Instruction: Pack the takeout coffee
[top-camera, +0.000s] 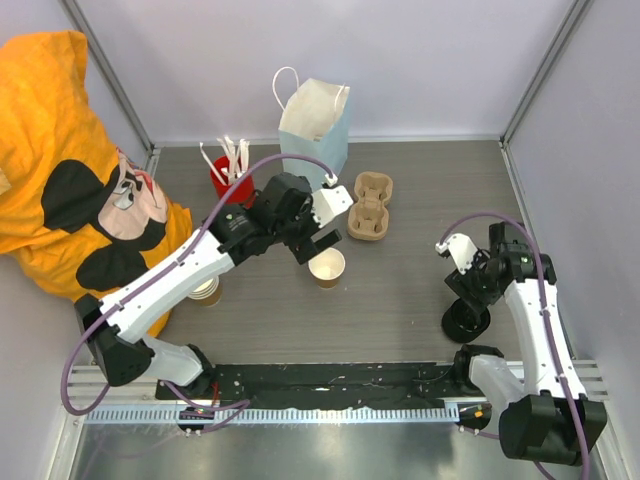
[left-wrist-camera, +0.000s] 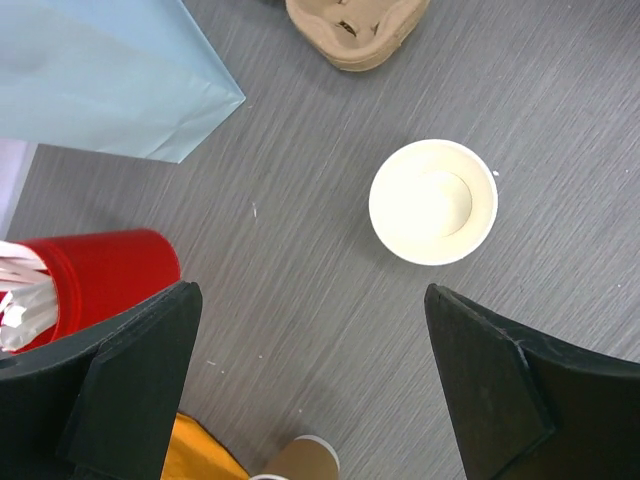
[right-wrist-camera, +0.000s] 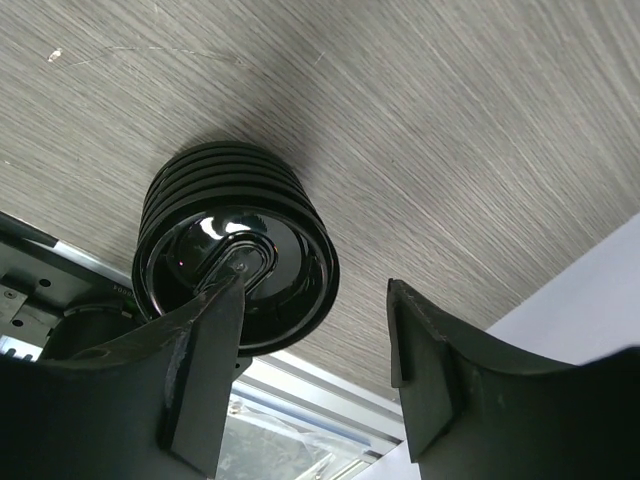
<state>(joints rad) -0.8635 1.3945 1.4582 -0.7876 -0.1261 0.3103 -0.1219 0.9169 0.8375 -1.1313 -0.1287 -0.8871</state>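
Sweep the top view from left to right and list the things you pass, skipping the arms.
orange plush → red cup → open cup → cup carrier → black lids

I get bright, even, diffuse light from overhead in the top view, so the table shows only soft, short shadows under the arms, and the pale walls sit close to blown out. The metal rail at the near edge has a dull sheen. Both wrist feeds are sharp on the table grain. On the left wrist, the fingers of the left gripper read flat black and slightly soft. On the right wrist, the stack of black lids carries small white glints and throws a diffuse shadow up-frame, while the right gripper fingers blur near the lens.
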